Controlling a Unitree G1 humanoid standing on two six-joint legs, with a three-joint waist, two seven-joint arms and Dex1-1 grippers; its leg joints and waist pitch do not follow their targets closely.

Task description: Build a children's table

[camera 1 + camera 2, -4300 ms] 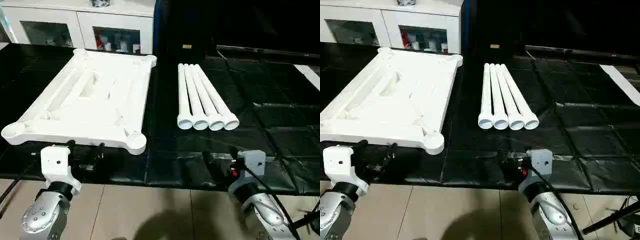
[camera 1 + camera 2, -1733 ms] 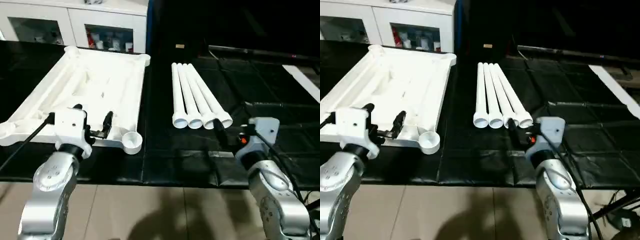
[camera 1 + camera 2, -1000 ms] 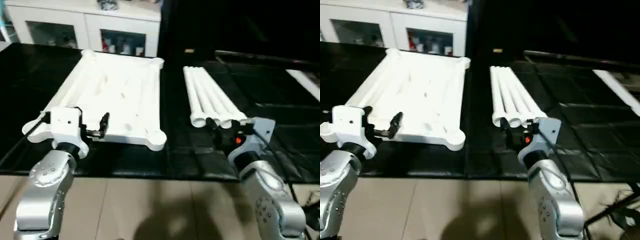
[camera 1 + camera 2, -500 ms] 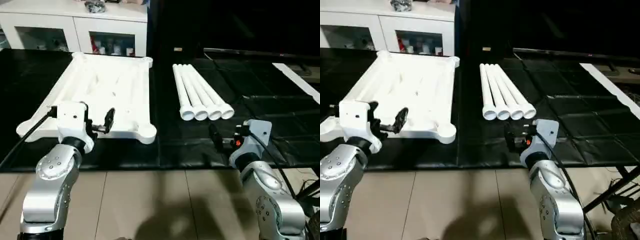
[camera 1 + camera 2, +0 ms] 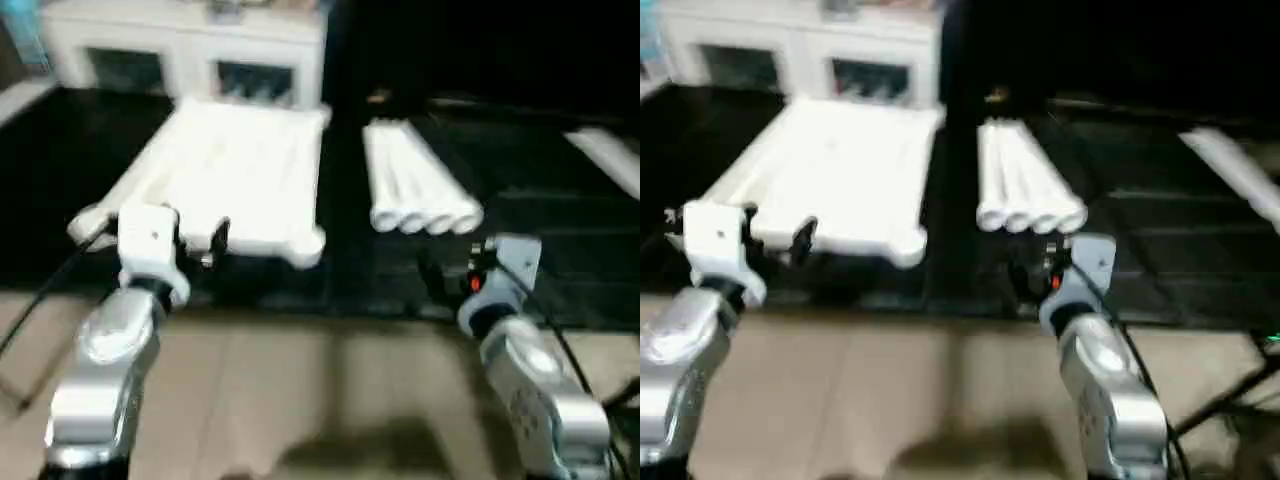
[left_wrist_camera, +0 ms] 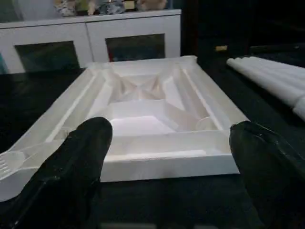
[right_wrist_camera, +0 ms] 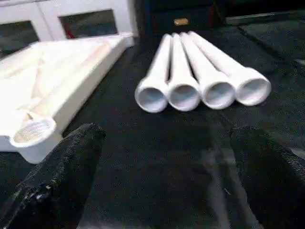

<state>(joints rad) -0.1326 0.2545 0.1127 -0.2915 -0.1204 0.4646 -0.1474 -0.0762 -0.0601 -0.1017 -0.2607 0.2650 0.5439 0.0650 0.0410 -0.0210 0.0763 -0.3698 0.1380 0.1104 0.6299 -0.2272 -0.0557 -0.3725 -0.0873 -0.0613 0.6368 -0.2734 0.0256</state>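
A large white plastic rectangular table top lies ribbed underside up on the left of the black-covered bench. Four long white tapered tubular legs lie side by side just to its right, open ends toward the robot. The left gripper hovers at the top's near edge, jaws wide apart and empty. The right gripper hangs just short of the legs, likewise spread and empty.

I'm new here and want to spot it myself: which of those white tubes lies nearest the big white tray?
Find the black mat and the wide white table top lying ribbed side up. Beside it four legs lie packed in a row, open ends toward the robot. Yours is the end leg on the table top's side, with only one neighbour.
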